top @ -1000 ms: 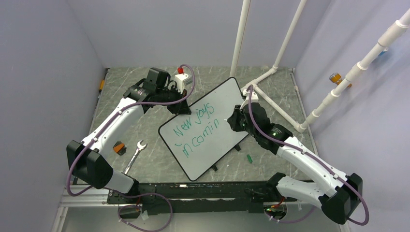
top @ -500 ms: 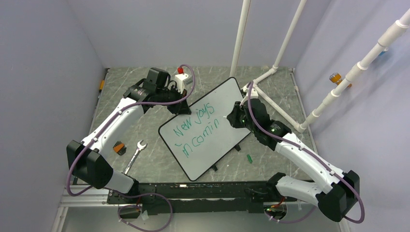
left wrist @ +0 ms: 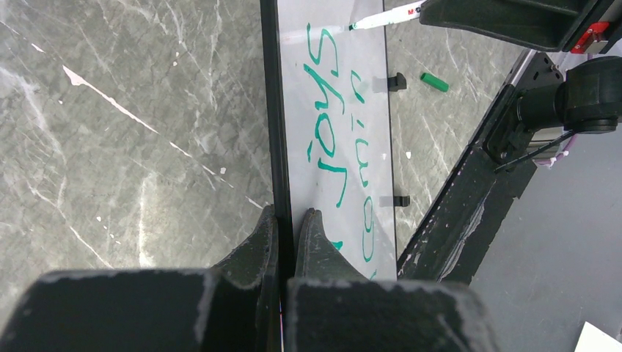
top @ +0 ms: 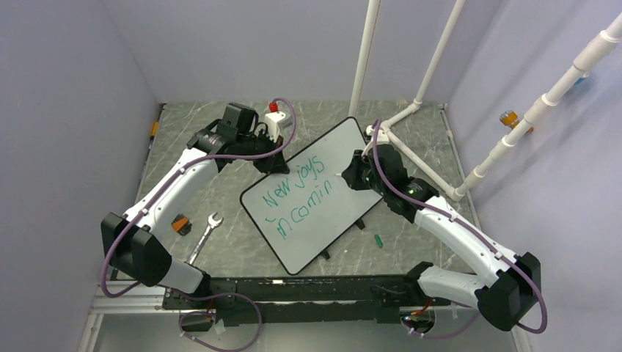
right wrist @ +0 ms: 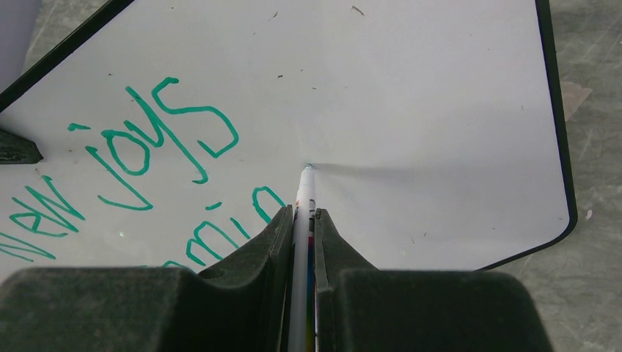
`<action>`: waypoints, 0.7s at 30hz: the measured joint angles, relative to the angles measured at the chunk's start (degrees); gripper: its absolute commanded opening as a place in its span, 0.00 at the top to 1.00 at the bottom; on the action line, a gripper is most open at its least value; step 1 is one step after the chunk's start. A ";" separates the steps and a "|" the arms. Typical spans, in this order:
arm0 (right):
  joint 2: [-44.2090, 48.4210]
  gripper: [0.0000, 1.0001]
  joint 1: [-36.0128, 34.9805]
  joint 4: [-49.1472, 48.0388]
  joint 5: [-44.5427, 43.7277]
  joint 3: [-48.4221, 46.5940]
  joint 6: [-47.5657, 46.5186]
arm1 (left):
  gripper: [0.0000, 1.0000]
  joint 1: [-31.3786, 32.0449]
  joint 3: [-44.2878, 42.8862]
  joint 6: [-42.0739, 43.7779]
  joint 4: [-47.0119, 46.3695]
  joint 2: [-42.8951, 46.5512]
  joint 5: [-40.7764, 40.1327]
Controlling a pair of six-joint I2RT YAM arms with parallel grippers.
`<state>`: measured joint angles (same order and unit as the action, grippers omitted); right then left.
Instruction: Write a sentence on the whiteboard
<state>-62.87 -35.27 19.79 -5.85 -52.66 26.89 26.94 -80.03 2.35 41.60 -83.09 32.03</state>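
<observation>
While L tool (left wrist: pixel 287 213) pinches the rim of the whiteboard (top: pixel 315 236) on the tabletop (top: pixel 227 191), R tool (right wrist: pixel 304 214) is clamped on a marker (right wrist: pixel 304 187), tip prob. touching the board just right of the sentence (top: pixel 297 192).

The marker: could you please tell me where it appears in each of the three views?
Top external: marker just right of centre, over the whiteboard, jutting from the right gripper.
Left wrist: top edge, right of centre, tip pointing left.
Right wrist: bottom centre, clamped in the right gripper.
Shared landmark: the green word "joys", near the tip in every view.
</observation>
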 measured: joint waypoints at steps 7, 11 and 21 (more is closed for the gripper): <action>-0.09 1.00 0.35 -0.17 1.46 0.00 -0.55 | 1.00 0.00 0.00 0.00 0.11 0.00 -0.22; -0.09 1.00 0.37 -0.76 2.62 0.00 -0.57 | 1.00 0.00 0.00 0.00 0.11 0.00 -0.24; -0.07 1.00 0.44 -2.16 4.13 0.68 -0.55 | 1.00 0.00 0.00 0.00 0.28 0.00 -0.57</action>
<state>-62.94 -34.83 17.63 -1.72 -51.99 26.35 26.94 -80.03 2.35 41.89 -83.09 31.46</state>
